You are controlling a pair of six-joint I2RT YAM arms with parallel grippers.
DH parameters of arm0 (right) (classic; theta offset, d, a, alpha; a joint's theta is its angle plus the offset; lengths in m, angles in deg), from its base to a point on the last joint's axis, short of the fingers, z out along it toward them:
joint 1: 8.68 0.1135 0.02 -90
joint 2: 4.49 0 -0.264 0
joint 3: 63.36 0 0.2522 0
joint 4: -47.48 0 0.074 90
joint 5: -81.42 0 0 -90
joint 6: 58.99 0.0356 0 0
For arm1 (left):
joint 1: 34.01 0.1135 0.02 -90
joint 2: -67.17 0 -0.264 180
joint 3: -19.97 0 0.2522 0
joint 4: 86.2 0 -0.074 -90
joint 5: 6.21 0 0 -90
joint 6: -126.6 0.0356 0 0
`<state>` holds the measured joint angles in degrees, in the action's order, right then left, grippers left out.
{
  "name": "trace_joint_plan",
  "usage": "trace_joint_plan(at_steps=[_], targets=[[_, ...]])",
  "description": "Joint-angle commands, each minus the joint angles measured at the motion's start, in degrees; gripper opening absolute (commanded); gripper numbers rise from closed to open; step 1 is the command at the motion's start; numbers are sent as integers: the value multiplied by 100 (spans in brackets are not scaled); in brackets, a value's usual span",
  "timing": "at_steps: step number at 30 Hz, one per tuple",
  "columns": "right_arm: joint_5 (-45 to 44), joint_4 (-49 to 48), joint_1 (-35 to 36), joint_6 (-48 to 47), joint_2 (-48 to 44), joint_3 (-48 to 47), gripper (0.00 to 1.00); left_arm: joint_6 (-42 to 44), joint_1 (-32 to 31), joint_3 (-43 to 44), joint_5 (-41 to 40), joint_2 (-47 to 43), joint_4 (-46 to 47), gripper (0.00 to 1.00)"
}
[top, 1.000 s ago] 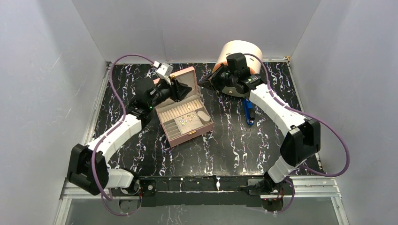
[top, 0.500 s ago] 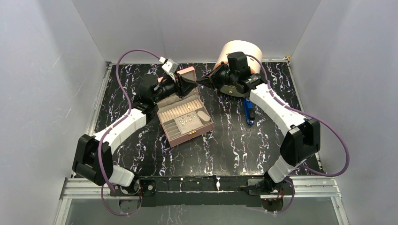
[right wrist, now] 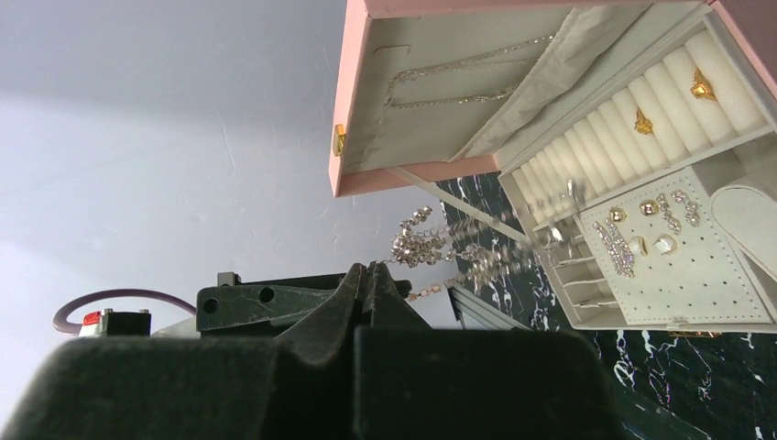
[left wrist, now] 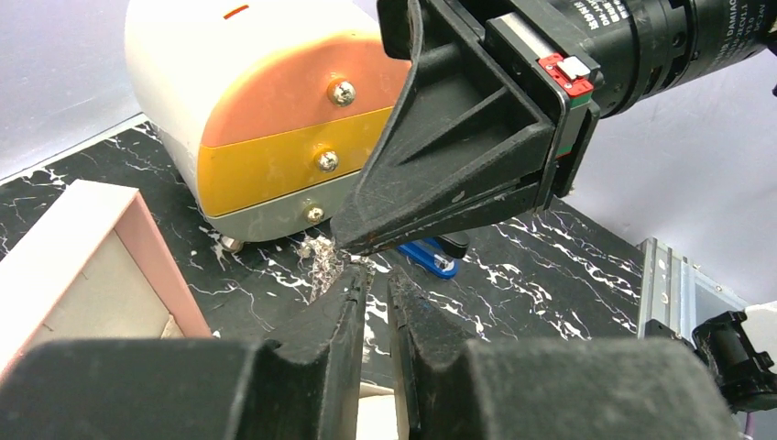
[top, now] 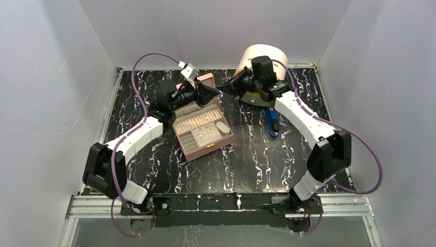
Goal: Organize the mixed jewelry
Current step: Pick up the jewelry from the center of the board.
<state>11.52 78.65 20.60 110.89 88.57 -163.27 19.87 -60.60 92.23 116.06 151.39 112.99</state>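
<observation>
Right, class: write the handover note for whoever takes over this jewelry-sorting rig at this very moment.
Right pincer: shut on a tangled silver chain, held up just beyond the open pink box.
Left pincer: nearly closed, with a narrow gap, right at the same tangle. Whether it grips the chain is unclear.
Done: gold rings, earrings and a necklace already sit in the box.
To do: probably tease the chain apart and stow it.

Mid-tabletop (top: 257, 159), open box (top: 211, 147) with jewelry (right wrist: 641, 231) in its tray. Just behind, chain (right wrist: 423, 240) hanging at right gripper's (right wrist: 371, 268) tip. Further right, drawer unit (top: 267, 54) at back, tool (top: 272, 125) before it.
</observation>
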Motion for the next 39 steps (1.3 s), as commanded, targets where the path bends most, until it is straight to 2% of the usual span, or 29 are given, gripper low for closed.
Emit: trace_joint_plan(at_steps=[1,8,13,16,17,20,25,30,33,36,39], targets=[[93,-326,-2,73,-147,-117,0,27,-66,106,83,-134,172,13],[24,-219,-10,37,-139,-141,0,-36,-129,96,-47,-119,155,9],[-60,-146,-10,-16,-141,-157,0,9,-182,41,-270,-179,94,24],[-89,-122,-16,-34,-143,-165,0,87,-188,-51,-499,-303,48,27],[-92,-116,-19,-42,-153,-165,0,117,-184,-72,-558,-340,20,26],[-132,-109,-19,-57,-171,-159,0,200,-189,-85,-773,-425,-111,15],[-182,-100,-24,-74,-183,-157,0,275,-189,-118,-823,-542,-201,12],[-239,-90,-23,-90,-191,-157,0,253,-189,-119,-570,-563,-157,28],[-254,-101,-33,-103,-199,-165,0,223,-196,-86,-496,-493,-151,34],[-271,-106,-29,-104,-208,-165,0,261,-237,-59,-573,-424,-157,33],[-264,-112,-28,-104,-218,-165,0,305,-267,-24,-669,-357,-154,25]])
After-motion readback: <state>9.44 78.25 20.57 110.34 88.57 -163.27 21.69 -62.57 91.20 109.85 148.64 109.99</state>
